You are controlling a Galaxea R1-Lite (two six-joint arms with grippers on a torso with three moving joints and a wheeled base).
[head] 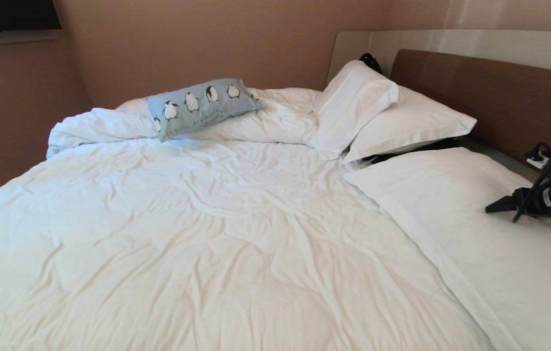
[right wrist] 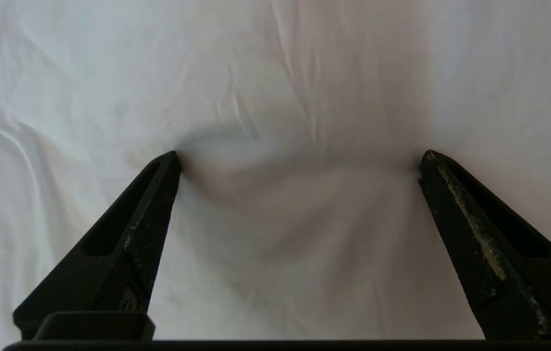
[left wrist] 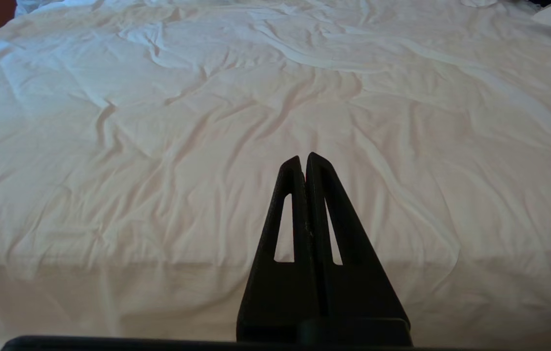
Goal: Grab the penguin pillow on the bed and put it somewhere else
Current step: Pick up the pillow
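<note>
The bed (head: pixel 217 234) fills the head view, its white duvet (head: pixel 183 219) rumpled and bunched into a ridge along the far side. Three white pillows (head: pixel 402 122) lie along the headboard (head: pixel 500 92) on the right.

The penguin pillow (head: pixel 202 107) rests on top of that far duvet ridge, toward the far left corner, tilted against the bunched cloth. Its long axis runs roughly across the view, the right end set a little higher and farther back than the left.

The right tool (head: pixel 500 204) enters at the right edge of the head view, low over the nearest white pillow. In the right wrist view the right tool (right wrist: pixel 300 158) stands with its fingers wide apart, tips just at or lightly pressing white fabric; it carries nothing. The left tool (left wrist: pixel 303 161) appears only in its own wrist view, fingers together and empty, held off the near edge of the bed, looking across the duvet.

Governing relation: the penguin pillow lies well apart from the right tool, across the bed to the far left of it. Judgement: neither tool is near. The right tool is the one deployed, and would need a long reach leftward and away, closing across the pillow's short side.
</note>
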